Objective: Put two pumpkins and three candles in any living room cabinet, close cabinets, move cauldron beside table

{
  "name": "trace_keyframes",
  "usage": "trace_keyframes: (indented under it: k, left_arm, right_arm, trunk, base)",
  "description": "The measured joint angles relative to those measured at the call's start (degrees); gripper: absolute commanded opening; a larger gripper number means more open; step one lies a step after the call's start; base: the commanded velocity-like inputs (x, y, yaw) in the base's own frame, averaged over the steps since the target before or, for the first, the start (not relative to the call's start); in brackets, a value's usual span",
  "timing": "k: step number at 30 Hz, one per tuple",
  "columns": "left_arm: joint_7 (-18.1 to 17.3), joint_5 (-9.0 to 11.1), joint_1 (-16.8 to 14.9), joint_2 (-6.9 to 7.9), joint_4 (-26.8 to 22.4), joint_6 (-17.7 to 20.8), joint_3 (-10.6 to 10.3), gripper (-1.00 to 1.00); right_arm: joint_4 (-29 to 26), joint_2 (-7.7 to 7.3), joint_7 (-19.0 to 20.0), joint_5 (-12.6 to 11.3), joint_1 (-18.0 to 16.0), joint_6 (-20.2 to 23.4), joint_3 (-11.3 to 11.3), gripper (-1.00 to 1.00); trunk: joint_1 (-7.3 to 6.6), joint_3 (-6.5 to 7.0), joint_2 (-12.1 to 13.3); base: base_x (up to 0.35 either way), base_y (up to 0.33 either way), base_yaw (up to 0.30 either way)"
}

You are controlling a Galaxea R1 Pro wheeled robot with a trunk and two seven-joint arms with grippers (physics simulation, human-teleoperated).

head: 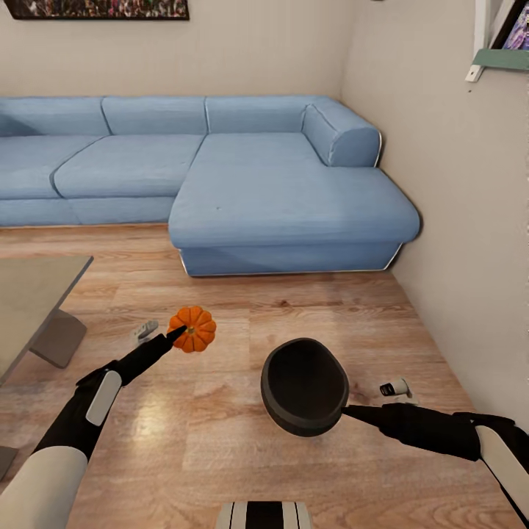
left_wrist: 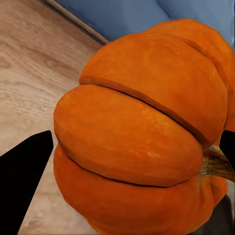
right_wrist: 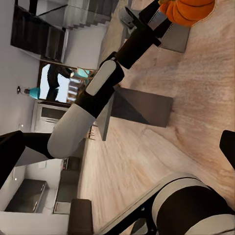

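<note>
We see from the head view the left gripper (head: 178, 334) out over the plank floor (head: 316, 308), its dark fingers closed on a pumpkin (head: 193, 328) that it holds up in the air, w/ the coffee table (head: 33, 294) at the view's left edge and the blue corner sofa (head: 220, 176) behind. The left wrist view gives us what the head cam can't: the pumpkin (left_wrist: 142, 132) close up, ribs running across, its short stem (left_wrist: 215, 164) sticking out sideways toward one black finger (left_wrist: 22, 171), the other finger just showing at the opposite edge, so the jaws sit either side of the fruit, pressed to it

On the right side the head view shows the cauldron (head: 304, 386), glossy black, mouth tilted toward us, at the tip of the right arm (head: 433, 430); the pot hides the fingertips, so we can't tell from this view that those jaws are wide open, with nothing between them. The right wrist view adds only dark finger edges at the frame sides, plus the left arm (right_wrist: 93, 112) seen from across, the pumpkin (right_wrist: 188, 10) at its far end, & the table's leg (right_wrist: 142, 107) on the floor
</note>
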Motion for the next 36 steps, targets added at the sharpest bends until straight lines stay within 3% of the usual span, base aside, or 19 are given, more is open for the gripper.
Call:
trace_keyframes:
  k: [17,26,36]
  left_arm:
    - [0.0,-0.1,0.4,0.00,-1.0,0.3,0.0,-1.00]
    - [-0.1,-0.2,0.4,-0.05,-1.0,0.4,0.0,-1.00]
    - [-0.1,-0.3,1.0,-0.08,-1.9,0.3,0.0,-1.00]
  right_arm:
    - [0.0,0.05,-0.2,0.0,0.0,0.0,0.0,1.00]
    - [0.0,-0.04,-0.1,0.0,0.0,0.0,0.0,1.00]
    - [0.0,0.01,-0.1,0.0,0.0,0.0,0.0,1.00]
  trunk:
    - [-0.44,4.92,0.2]
    - [-0.43,5.65,0.2]
    - [-0.40,6.16,0.2]
  base:
    - [0.000,0.000,0.000]
    - [-0.011,0.000,0.000]
    - [-0.289,0.000,0.000]
